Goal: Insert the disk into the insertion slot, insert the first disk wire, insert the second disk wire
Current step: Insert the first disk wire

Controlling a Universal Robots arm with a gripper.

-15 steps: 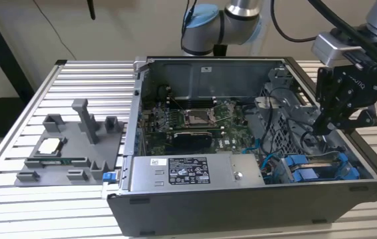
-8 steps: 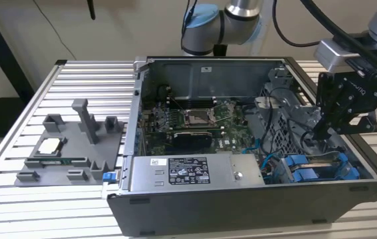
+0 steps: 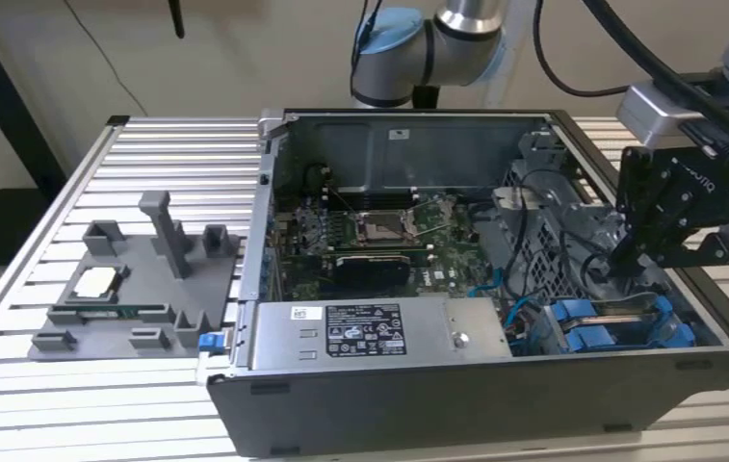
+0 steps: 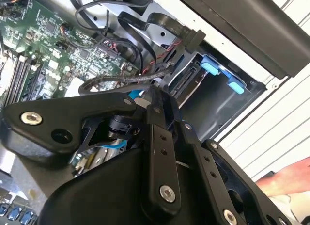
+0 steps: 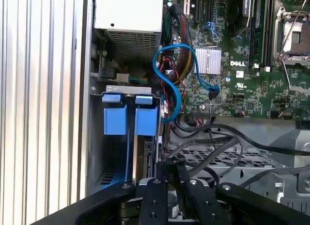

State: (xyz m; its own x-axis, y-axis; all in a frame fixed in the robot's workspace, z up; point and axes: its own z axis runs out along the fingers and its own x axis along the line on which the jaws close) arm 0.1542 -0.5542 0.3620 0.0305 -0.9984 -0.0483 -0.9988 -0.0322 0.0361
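Observation:
The disk (image 5: 145,159) sits in the insertion slot (image 5: 110,162) at the case's corner, and its blue caddy tabs (image 5: 145,120) stick out of the bay. In the exterior view the blue caddy (image 3: 589,322) lies low in the drive bay (image 3: 679,322) on that view's right. My gripper (image 3: 606,272) hangs inside the case just above the bay. Both wrist views show its fingers pressed close together, gripper (image 5: 169,170), gripper (image 4: 160,100). What lies between them is hidden. A blue wire (image 5: 169,84) loops from the motherboard towards the bay. A black wire with a connector (image 4: 193,38) hangs nearby.
The grey power-supply box (image 3: 364,329) fills the case's near side, and the green motherboard (image 3: 377,231) lies behind it. Black cables (image 5: 218,140) cross a perforated metal cage beside the bay. A grey fixture (image 3: 133,289) stands on the slatted table on the exterior view's left.

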